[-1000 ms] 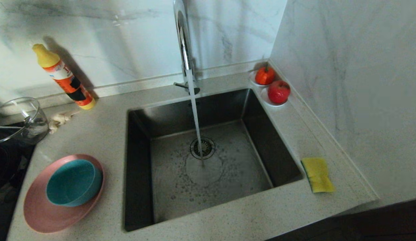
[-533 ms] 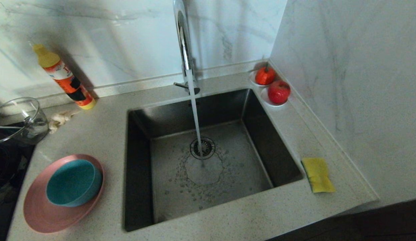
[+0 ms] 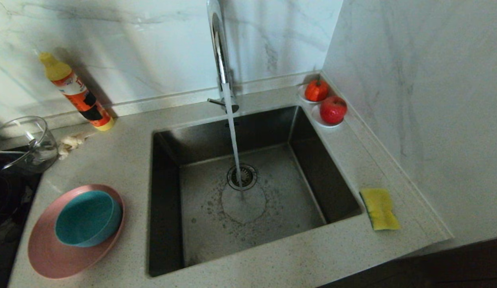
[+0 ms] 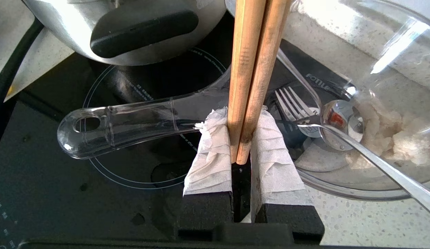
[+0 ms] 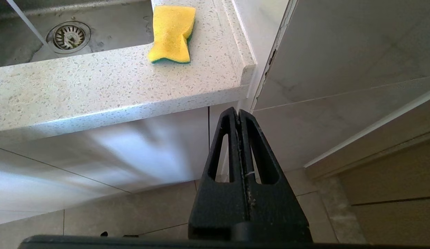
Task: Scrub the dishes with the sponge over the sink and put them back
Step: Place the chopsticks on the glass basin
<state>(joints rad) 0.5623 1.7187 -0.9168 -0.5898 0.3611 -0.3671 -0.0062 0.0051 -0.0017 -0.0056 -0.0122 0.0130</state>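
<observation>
My left gripper (image 4: pixel 240 116) is shut on two wooden sticks (image 4: pixel 253 69), its tape-wrapped fingers pinching their ends above a black hob; this arm is out of the head view. On the counter left of the sink (image 3: pixel 280 204) the teal bowl (image 3: pixel 88 218) sits in the pink plate (image 3: pixel 52 256). Water runs from the chrome tap (image 3: pixel 218 44) onto the sink floor by the drain strainer (image 3: pixel 242 177). The yellow sponge (image 3: pixel 379 209) (image 5: pixel 171 33) lies on the counter right of the sink. My right gripper (image 5: pixel 239 114) hangs shut and empty below the counter edge, in front of the cabinet.
A clear glass jug (image 3: pixel 26 142) with a fork (image 4: pixel 293 103) and spoon (image 4: pixel 343 121) stands at the far left beside the hob (image 4: pixel 62 193). An orange bottle (image 3: pixel 76 94) leans on the back wall. Two saucers with red fruit (image 3: pixel 332 110) sit in the back right corner.
Only the water splash pattern on the sink floor differs in the head view. The dishes and the sponge have not moved.
</observation>
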